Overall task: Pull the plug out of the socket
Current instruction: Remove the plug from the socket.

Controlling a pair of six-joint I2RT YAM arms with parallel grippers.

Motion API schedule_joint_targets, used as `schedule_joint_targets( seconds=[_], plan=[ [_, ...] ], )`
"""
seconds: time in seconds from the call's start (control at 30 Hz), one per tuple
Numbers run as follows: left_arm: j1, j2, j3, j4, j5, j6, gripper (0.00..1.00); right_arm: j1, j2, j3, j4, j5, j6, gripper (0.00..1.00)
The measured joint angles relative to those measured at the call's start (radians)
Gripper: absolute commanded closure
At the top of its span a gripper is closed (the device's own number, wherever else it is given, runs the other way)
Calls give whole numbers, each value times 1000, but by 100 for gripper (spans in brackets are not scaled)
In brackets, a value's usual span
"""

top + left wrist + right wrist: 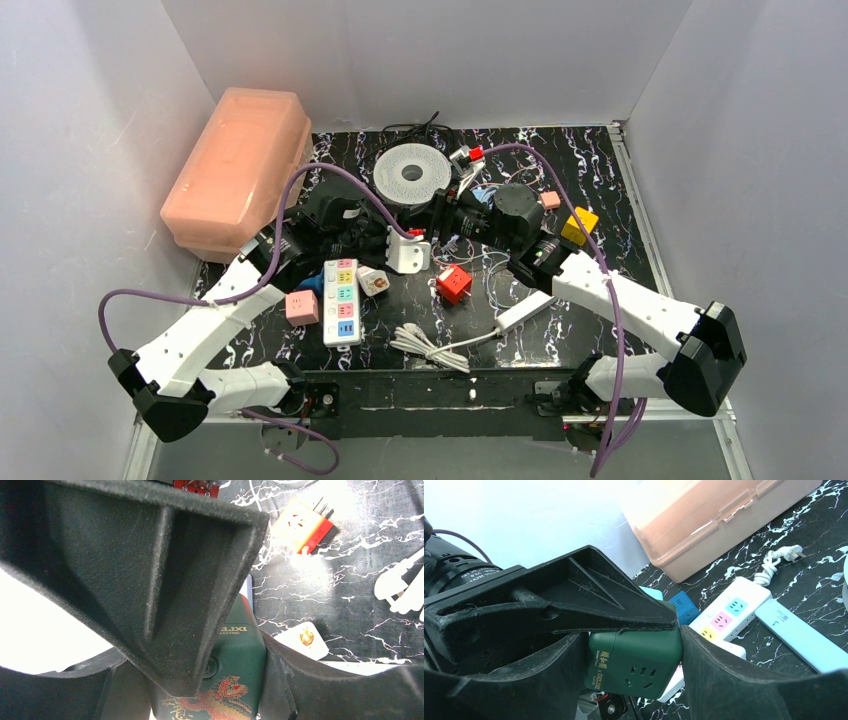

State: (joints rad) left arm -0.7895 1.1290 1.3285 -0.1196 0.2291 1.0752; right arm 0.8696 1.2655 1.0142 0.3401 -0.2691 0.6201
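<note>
The left claw point(225, 680) clenched the dark green plastic cube socket point(240, 650). From 3 o'clock, the right claw point(676, 640) straddled it, grip unclear.

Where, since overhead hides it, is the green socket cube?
In both wrist views the green socket cube sits inside the left claw and the right claw, which meet mid-table beyond the power strip.

Top view overhead — wrist views close (sharing green cube point(634, 660)).

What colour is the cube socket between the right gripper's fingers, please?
The cube socket is dark green; right wrist view.
</note>
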Motion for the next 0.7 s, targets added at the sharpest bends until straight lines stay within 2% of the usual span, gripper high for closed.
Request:
schedule_joint_targets(
  seconds=[0.03, 0.07, 0.13, 0.17, 0.23, 0.7],
  plan=[
    [0, 0, 0, 0, 0, 0, 63, 0, 0, 0, 0, 0, 0, 99],
    [0, 0, 0, 0, 0, 0, 53, -1, 0, 0, 0, -1, 1, 99],
    [0, -2, 0, 1, 2, -2, 16, -1, -2, 0, 0, 0, 1, 99],
    [0, -3, 0, 4, 5, -2, 4, -1, -5, 0, -1, 0, 2, 99],
    [-4, -6, 0, 28, 14, 4, 2, 1, -14, -1, -16, -5, 5, 99],
    [-13, -84, -53, 98, 13, -19, 2, -35, -127, -53, -88, -7, 5, 99]
  ],
)
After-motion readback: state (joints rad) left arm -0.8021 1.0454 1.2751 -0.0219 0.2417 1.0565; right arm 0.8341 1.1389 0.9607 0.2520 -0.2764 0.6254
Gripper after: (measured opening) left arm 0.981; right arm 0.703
